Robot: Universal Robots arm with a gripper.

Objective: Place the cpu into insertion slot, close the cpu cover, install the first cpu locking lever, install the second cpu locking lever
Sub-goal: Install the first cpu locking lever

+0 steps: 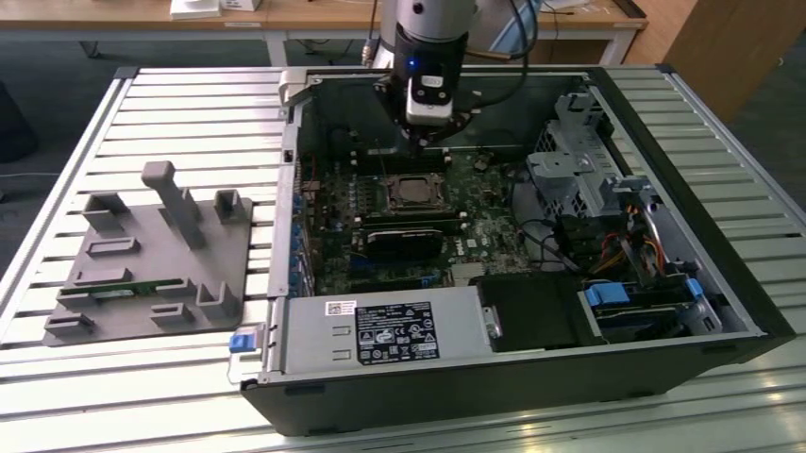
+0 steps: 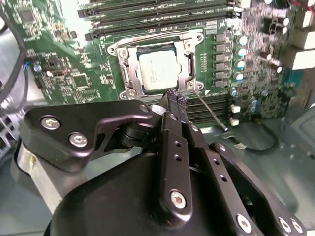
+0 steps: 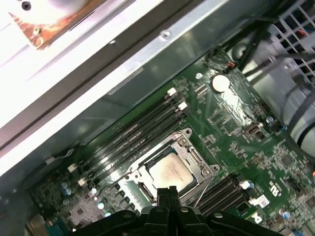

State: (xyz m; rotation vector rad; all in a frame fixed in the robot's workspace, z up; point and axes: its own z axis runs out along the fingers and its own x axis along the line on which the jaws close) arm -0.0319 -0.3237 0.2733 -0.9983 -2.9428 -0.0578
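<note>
I saw my tool (image 2: 175, 100), fingers together and empty, just beside the seated cpu (image 2: 157, 69); the computer case (image 1: 504, 382) sat on the slatted table (image 1: 189, 109).

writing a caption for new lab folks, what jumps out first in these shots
An open computer case on a slatted table stands out first, the arm's claw hanging inside it above the green motherboard. In both wrist views the shut claw tips sit just beside the silvery cpu, which is framed by the cpu cover. A grey holder block stands at the exterior view's left of the case.
</note>
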